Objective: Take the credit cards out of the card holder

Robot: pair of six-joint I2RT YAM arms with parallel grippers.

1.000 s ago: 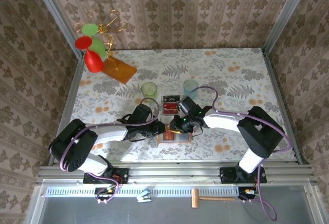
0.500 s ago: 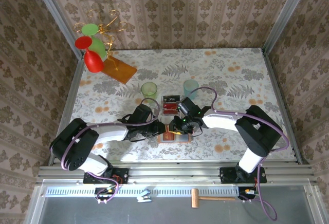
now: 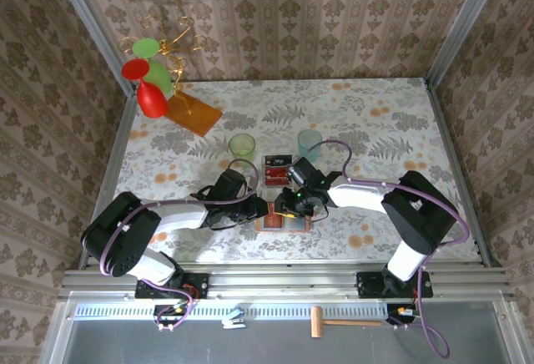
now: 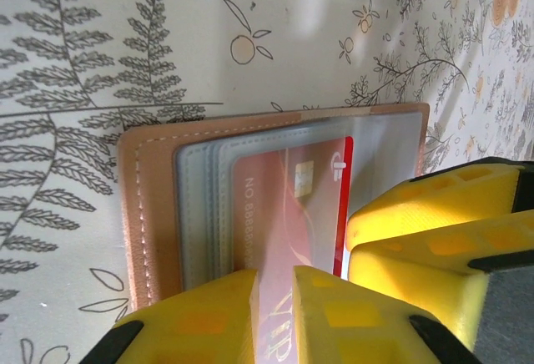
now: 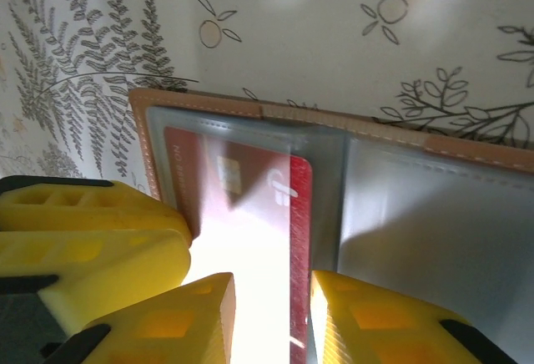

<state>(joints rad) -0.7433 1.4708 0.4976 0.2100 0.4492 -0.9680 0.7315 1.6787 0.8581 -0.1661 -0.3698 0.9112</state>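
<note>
Open flat on table [image 3: 375, 130], near front centre, between both grippers: card holder [image 3: 284, 224]. Holds red card [image 4: 288, 205] tucked in clear sleeve of one panel. Slightly open, fingers over red card in card holder: left gripper [image 4: 275, 314]. Fingers apart either side of red card's end, grasp impossible to tell under glare: right gripper [image 5: 271, 318]. Just behind card holder, between green cup [image 3: 242, 145] and blue cup [image 3: 309, 141]: dark card [image 3: 276, 164].
</note>
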